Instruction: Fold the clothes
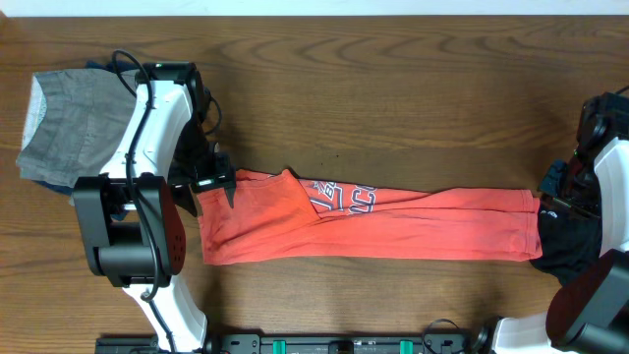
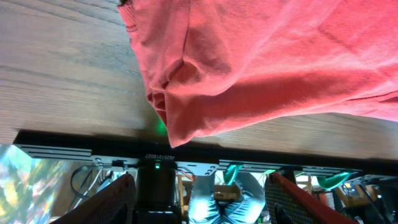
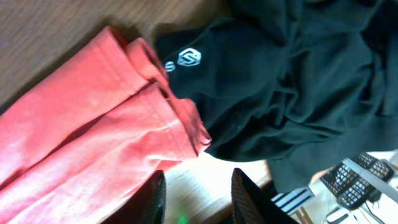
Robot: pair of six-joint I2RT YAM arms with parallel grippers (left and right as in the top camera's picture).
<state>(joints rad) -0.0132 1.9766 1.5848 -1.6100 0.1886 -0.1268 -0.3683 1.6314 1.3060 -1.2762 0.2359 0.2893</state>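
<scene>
Left gripper (image 2: 208, 200) wide, right gripper (image 3: 198, 199) narrower, both empty; soft coral-red T-shirt (image 1: 413, 226), long creased band; crumpled black garment (image 3: 286, 81)

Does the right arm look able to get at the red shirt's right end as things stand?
Probably yes. The right gripper is open close to the end of the red shirt, which lies uncovered; the black garment sits beside it, not over it.
</scene>
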